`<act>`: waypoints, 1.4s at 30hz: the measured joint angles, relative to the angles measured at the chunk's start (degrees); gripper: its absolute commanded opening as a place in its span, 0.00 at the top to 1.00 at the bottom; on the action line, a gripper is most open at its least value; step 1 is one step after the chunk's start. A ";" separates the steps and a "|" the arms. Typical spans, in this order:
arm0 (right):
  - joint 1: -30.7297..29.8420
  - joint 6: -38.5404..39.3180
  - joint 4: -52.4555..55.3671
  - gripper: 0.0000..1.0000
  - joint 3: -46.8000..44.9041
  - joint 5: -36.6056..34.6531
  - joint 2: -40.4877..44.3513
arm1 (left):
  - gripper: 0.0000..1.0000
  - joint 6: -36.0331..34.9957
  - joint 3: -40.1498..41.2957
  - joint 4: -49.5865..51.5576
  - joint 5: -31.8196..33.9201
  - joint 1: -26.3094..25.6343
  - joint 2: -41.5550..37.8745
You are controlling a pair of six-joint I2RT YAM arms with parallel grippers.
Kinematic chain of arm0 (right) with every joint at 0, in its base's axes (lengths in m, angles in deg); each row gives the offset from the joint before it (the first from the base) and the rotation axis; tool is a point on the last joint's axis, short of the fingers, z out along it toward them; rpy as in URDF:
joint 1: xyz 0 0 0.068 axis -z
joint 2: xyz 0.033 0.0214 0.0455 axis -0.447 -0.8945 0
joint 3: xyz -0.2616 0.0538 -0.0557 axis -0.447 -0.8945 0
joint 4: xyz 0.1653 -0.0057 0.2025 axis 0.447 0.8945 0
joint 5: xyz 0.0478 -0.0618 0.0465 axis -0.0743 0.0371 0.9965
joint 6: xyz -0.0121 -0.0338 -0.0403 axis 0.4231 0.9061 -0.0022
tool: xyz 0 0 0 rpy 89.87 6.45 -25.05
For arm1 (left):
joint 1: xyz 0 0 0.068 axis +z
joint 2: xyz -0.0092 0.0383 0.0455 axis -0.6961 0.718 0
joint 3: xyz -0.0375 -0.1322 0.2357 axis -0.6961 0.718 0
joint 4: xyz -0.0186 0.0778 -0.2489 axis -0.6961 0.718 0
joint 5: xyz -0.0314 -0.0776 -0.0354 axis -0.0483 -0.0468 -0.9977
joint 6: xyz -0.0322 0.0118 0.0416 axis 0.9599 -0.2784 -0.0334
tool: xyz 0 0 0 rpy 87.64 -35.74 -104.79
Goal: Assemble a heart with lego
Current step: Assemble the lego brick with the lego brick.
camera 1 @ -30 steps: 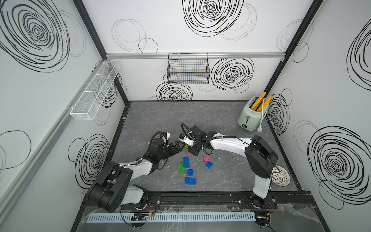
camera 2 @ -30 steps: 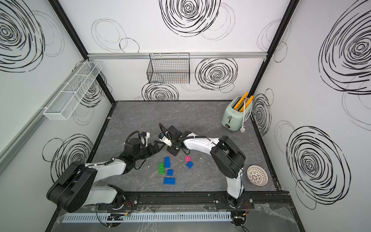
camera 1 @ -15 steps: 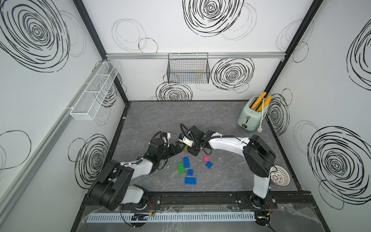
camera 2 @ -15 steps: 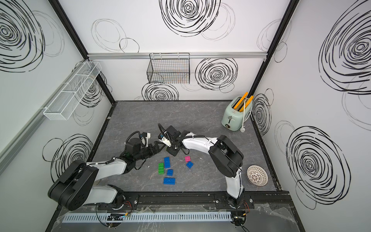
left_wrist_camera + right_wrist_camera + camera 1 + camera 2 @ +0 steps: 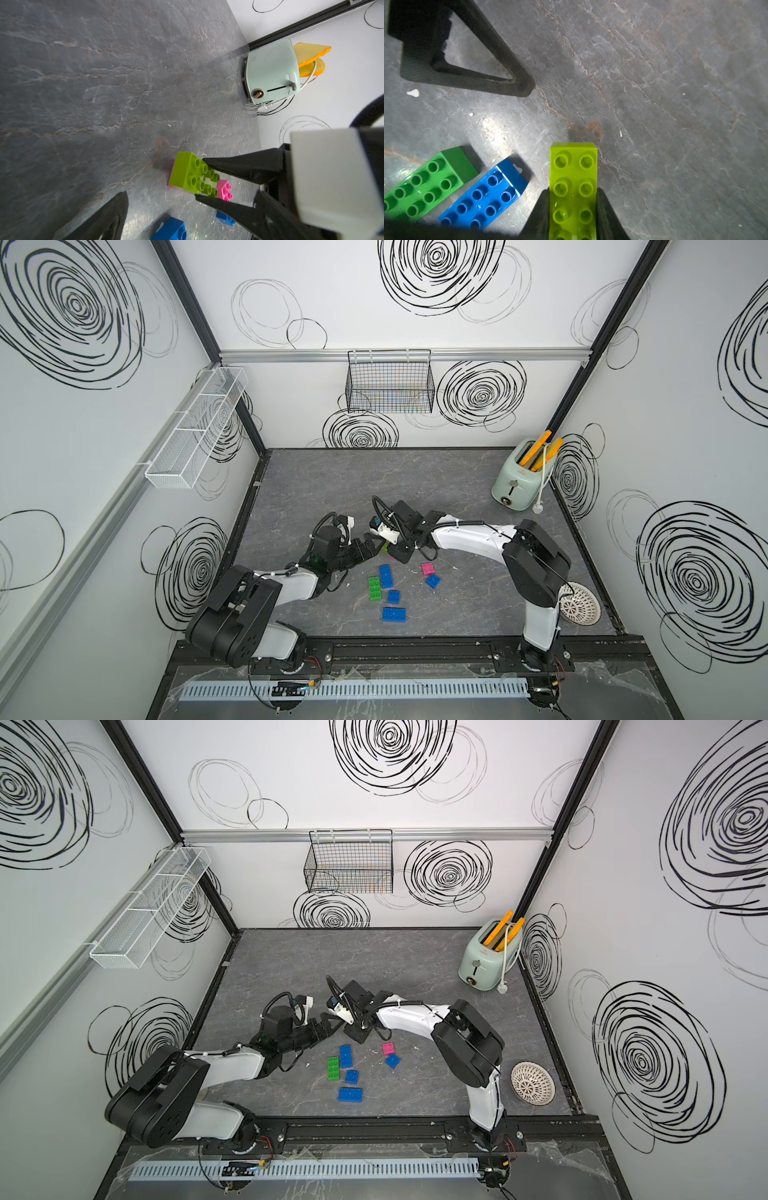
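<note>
The build is at its bottom rows: the lime brick [image 5: 573,164] is being seated on a pink brick [image 5: 225,189], which shows under it at the near end in the left wrist view, so the heart is barely begun and stands on the grey tabletop [image 5: 457,489] near the middle. The right gripper [image 5: 573,192] is clamped on the lime brick's long sides, studs up. The left gripper [image 5: 369,546] hovers just beside the pair with its jaws spread wide and nothing between them. Whether the lime brick is fully pressed home I cannot tell. The next move likely calls for a firm downward push, perhaps with the left gripper steadying the pink piece, then a release and a reach for the green oblong brick [image 5: 375,588] or the blue oblong brick [image 5: 386,576] lying close by.
</note>
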 measured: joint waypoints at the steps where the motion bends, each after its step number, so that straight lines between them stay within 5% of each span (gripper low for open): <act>1: -0.04 0.00 0.00 0.78 0.00 -0.26 -0.04 | 0.01 0.02 0.00 0.00 0.00 0.00 0.07; 42: 1.70 0.15 -2.47 0.77 -5.05 1.66 2.75 | 0.01 0.33 -0.98 1.57 -1.88 -1.20 2.43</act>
